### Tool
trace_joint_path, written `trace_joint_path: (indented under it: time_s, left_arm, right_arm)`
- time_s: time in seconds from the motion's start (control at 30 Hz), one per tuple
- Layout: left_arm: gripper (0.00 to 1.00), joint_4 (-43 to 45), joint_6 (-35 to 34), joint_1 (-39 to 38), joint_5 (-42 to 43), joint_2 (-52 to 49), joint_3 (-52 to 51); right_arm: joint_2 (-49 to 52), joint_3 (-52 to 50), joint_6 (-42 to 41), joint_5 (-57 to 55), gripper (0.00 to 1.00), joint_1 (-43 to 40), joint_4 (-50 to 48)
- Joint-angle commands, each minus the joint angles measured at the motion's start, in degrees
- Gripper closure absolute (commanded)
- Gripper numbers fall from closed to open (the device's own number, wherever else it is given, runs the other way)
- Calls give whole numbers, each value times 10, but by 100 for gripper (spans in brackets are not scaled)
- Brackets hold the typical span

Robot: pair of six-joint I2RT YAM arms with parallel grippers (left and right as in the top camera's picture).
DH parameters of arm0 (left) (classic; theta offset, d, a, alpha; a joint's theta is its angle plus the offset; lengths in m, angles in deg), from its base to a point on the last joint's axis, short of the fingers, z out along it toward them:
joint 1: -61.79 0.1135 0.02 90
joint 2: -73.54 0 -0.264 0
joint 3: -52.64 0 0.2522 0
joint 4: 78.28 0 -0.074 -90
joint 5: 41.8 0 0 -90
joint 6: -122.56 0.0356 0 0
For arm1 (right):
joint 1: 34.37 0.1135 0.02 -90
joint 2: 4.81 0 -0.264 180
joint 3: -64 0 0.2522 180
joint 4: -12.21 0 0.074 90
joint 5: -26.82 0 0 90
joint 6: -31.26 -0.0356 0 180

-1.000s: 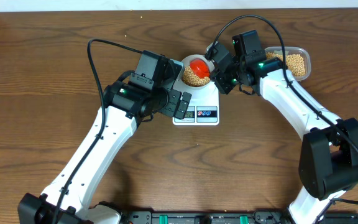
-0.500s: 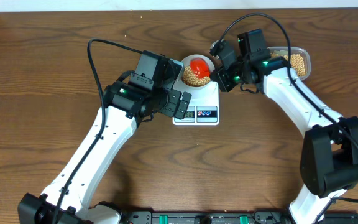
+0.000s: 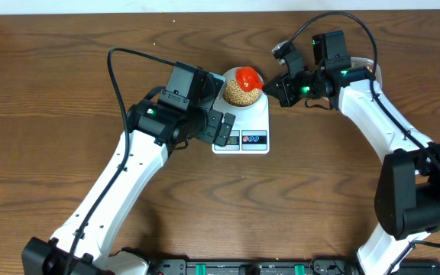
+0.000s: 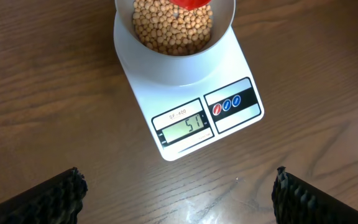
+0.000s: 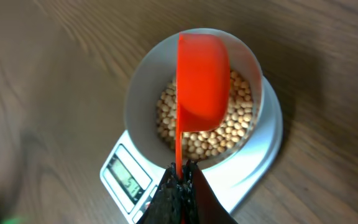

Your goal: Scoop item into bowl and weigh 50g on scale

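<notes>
The right tool point(image 5: 180, 177) is pressed together on the thin handle of a red plastic scoop point(image 5: 201, 74), pinching it edge-on. The cup of the scoop hangs over the middle of a small round pale blue-white bowl point(image 5: 138, 87). Whether it touches what lies beneath cannot be told. The bowl is filled roughly halfway with small round tan-yellow beans point(image 5: 229, 140). It stands on the round platform of a flat white rectangular digital scale point(image 5: 263, 155). In the left wrist view the small grey display point(image 4: 182, 124) on the scale's front edge reads 51, with round buttons point(image 4: 227, 104) in a dark strip just beside it.

The left tool point(image 4: 178, 180) is spread wide, its two dark fingers point(image 4: 48, 199) apart at the lower corners of its own view, holding nothing. It hovers near the front edge of the scale, over the brown wooden table point(image 4: 42, 93) on which the scale rests.
</notes>
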Motion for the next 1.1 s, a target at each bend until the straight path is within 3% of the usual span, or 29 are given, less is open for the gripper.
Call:
trace_joint_path:
  time_s: [0.0,0.43,1.07]
  left_arm:
    - [2,0,0,2,-8,2,-5]
    - [2,0,0,2,-8,2,-5]
    - [2,0,0,2,-8,2,-6]
  right_arm:
    - [-17,8,-9,40,99,-4,-1]
    - [-70,8,-20,73,99,-26,4]
    - [-71,8,-19,126,99,-51,21]
